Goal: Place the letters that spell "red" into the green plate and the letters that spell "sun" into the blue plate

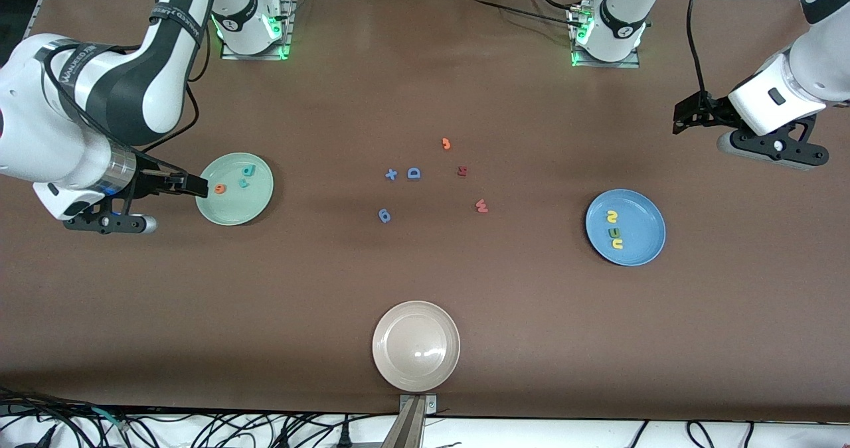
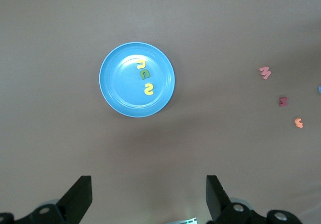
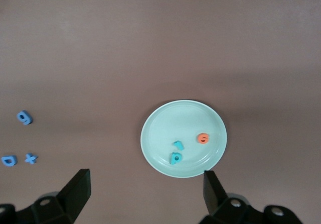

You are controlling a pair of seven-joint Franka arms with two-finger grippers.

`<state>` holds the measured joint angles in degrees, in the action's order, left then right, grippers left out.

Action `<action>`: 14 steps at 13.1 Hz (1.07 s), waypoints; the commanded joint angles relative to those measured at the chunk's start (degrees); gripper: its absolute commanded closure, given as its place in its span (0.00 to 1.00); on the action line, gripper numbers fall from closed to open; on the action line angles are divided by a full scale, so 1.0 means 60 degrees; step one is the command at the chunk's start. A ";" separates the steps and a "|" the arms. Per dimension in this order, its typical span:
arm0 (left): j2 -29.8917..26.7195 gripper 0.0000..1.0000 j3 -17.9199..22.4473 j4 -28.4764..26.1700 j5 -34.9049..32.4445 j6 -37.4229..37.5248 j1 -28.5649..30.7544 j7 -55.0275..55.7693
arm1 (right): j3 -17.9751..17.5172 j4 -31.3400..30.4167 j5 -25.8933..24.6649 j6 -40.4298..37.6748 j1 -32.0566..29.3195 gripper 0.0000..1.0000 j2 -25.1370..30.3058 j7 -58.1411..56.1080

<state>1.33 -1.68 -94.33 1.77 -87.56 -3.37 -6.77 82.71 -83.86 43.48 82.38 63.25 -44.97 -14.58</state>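
Front view: green plate [image 1: 255, 210] toward right arm's end of table, holding teal d [image 1: 248, 170], teal r [image 1: 244, 183] and orange e [image 1: 220, 188], e at 9 o'clock on the plate. Right gripper [image 1: 197, 186] over that plate's 9 o'clock rim, jaws open, empty. Blue plate [image 1: 644, 245] toward left arm's end, holding yellow s [image 1: 611, 216], olive n [image 1: 614, 231], yellow u [image 1: 617, 243].

Left wrist view: left gripper [image 2: 149, 196] raised above bare table near blue plate, jaws spread wide, empty.

Right wrist view: green plate with its three letters just ahead of the open jaws.
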 commanded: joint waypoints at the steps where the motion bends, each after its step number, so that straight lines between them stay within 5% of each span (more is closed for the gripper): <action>1: -0.0001 0.00 0.0016 0.0077 0.0247 0.0120 0.0019 0.0088 | -0.0221 0.1727 0.0063 -0.1115 -0.1032 0.01 -0.0019 0.0292; 4: -0.0001 0.00 0.0016 0.0063 0.0247 0.0105 0.0019 0.0088 | -0.1023 0.3248 -0.0272 -0.1673 -0.2260 0.00 -0.0019 0.0262; 14: -0.0001 0.00 0.0016 0.0063 0.0247 0.0193 0.0063 0.0073 | -0.5533 0.5933 -0.2438 -0.2641 -0.6114 0.01 0.0287 0.0350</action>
<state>1.33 -1.67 -94.33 1.77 -87.27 -3.25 -6.76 55.85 -52.45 32.34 68.49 30.92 -44.43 -13.76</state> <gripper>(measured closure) 0.000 0.004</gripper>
